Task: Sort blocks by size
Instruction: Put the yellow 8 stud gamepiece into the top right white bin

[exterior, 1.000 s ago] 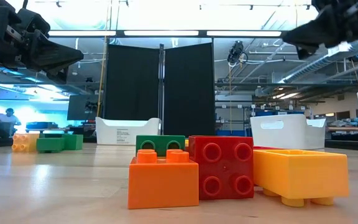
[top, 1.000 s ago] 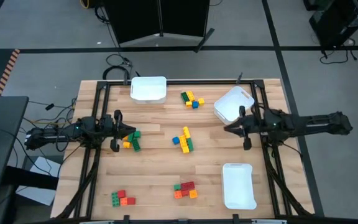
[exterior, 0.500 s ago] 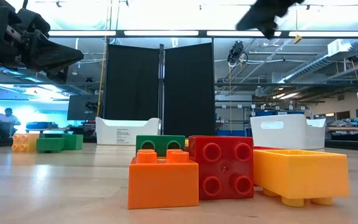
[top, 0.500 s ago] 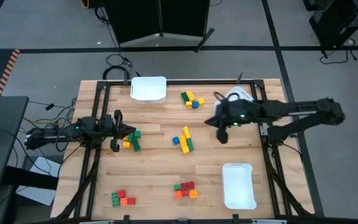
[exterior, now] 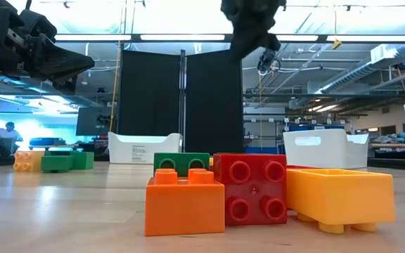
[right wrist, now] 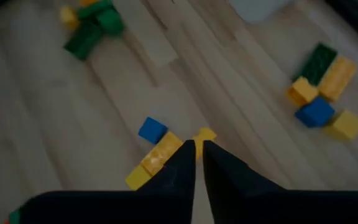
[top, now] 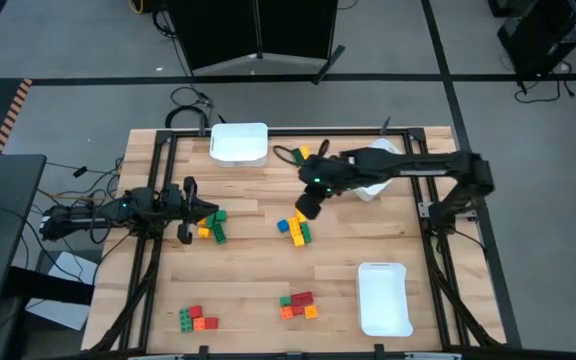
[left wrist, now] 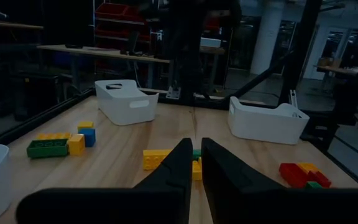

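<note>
Right gripper point(top: 306, 208) hangs over the middle of the table point(top: 248, 290), jaws pinched almost together, a thin slit between them, nothing held. Directly beneath it sits the centre cluster of blocks point(top: 296, 226): yellow bricks point(right wrist: 156, 157) and a blue cube point(right wrist: 151, 129). Left gripper point(top: 185, 211) sits by the left edge, jaws likewise nearly closed and empty, just beside a green and yellow cluster point(top: 211, 225).

Nearest the front edge, two piles: red, green and orange point(top: 197, 319) by the left corner, and orange, red and yellow point(exterior: 259, 188) mid-edge. At the far edge, a yellow, green and blue group point(right wrist: 322, 92) lies between two bins point(top: 239, 142).
</note>
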`<state>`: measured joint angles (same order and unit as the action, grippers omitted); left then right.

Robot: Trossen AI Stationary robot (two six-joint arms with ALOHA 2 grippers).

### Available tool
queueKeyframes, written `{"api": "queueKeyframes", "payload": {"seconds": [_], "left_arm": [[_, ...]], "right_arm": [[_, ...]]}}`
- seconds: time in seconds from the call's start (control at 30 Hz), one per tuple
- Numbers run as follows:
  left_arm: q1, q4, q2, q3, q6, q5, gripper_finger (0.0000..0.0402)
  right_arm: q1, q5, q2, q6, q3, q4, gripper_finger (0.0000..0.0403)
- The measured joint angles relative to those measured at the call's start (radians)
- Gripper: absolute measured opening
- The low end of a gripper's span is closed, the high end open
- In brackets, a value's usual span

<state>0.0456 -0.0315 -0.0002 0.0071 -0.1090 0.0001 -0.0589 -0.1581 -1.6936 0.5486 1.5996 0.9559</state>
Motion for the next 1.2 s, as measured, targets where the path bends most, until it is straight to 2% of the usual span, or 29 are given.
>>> {"api": "queueKeyframes", "payload": {"seconds": [0.27, 0.47, 0.8, 1.2], "left_arm": [[0.0, 0.0, 0.0, 0.0, 0.0, 0.0, 0.0044], [0.0, 0.0, 0.0, 0.0, 0.0, 0.0, 0.0044], [0.0, 0.0, 0.0, 0.0, 0.0, 0.0, 0.0044], [0.0, -0.011, 0.0, 0.0, 0.0, -0.005, 0.0044]], "right_arm": [[-0.026, 0.005, -0.122, 0.185, 0.023, 0.018, 0.0139], [-0.049, 0.074, -0.233, 0.267, 0.023, 0.014, 0.0185], [-0.095, 0.117, -0.335, 0.349, 0.023, -0.002, 0.0191], [-0.095, 0.153, -0.386, 0.341, 0.021, -0.042, 0.019]]}}
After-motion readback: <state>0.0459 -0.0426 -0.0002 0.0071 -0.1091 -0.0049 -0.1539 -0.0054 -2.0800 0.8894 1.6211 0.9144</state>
